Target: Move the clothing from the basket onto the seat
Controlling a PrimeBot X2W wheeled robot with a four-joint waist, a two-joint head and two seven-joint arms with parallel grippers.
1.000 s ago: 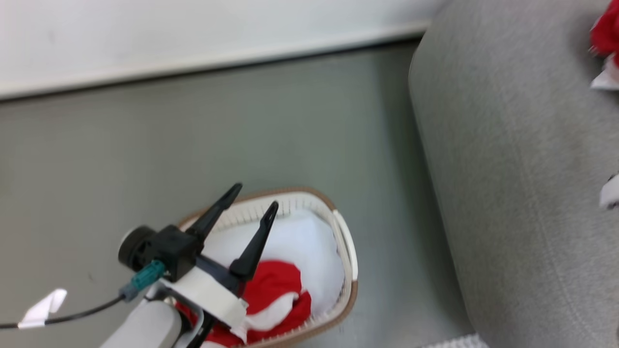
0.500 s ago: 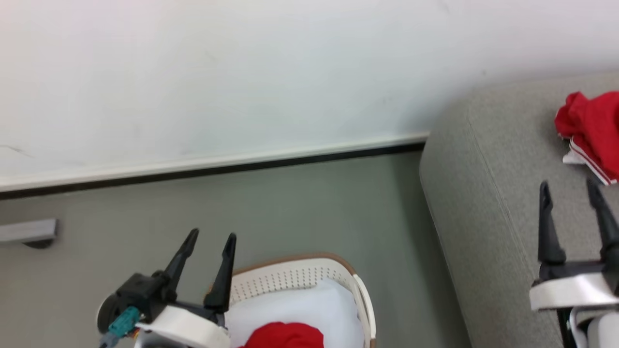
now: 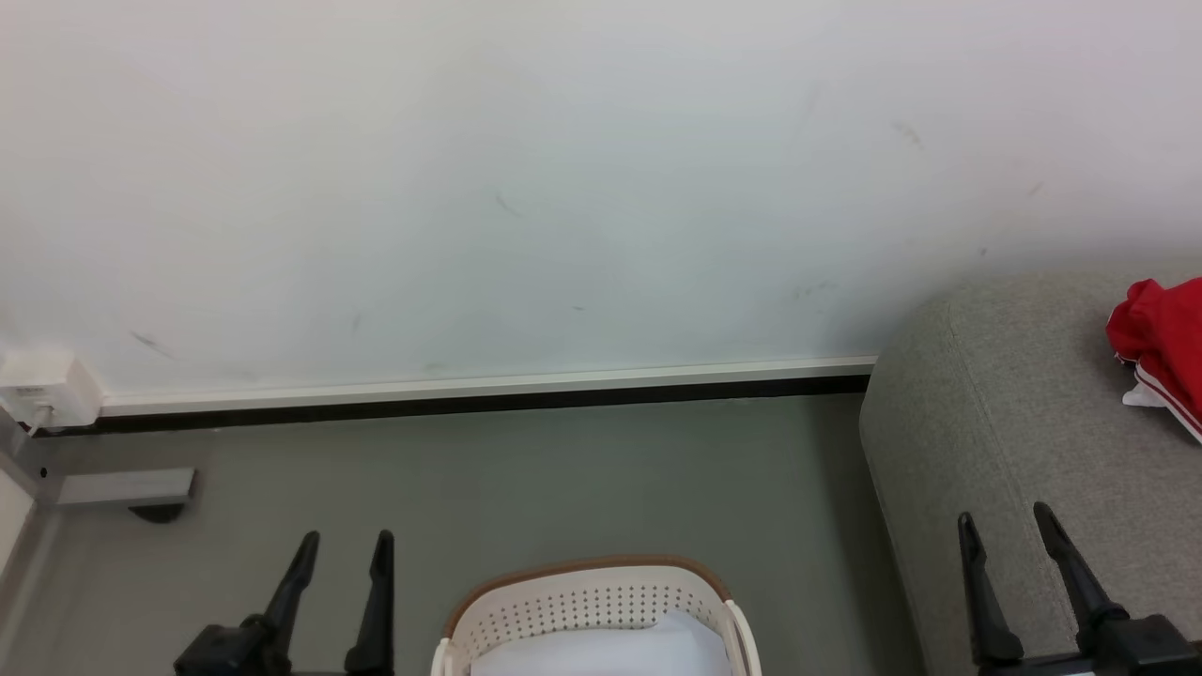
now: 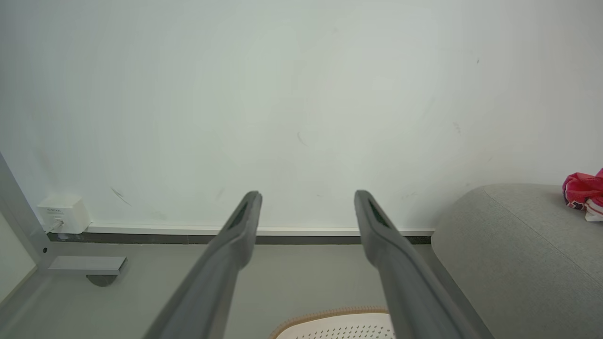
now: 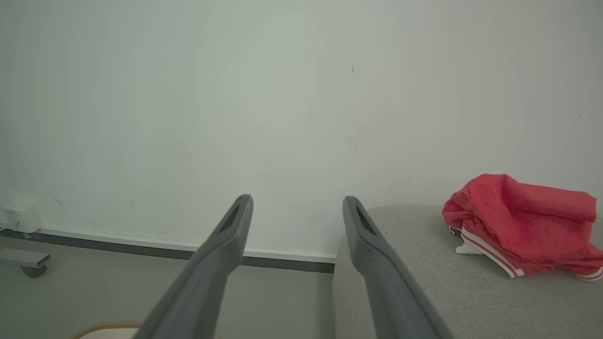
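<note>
Head view is showing both grippers rising from the bottom edge: the left gripper (image 3: 346, 537) over the grey floor (image 3: 563, 469) beside the basket (image 3: 587, 567), the right gripper (image 3: 1003, 514) over the near corner of the seat (image 3: 977, 404). Each pair of fingers is standing spread apart with nothing between them. That view is catching the basket's far end, with its brown rim, holed white wall and a fold of white cloth (image 3: 610, 648) lying inside. The bottom edge is cutting off the rest, so what else is lying in it cannot be told. A red garment (image 3: 1160, 333) is lying on the seat, cut by the right edge. Right wrist view is giving it whole: crumpled, with white striped trim along its lower hem and a white scrap sticking out beneath, well apart from the fingers. Left wrist view is catching a sliver of it at the right edge, plus a small white wall box (image 4: 63, 214) and a grey bracket (image 4: 87, 264) by the skirting, and the basket's rim at the bottom.
</note>
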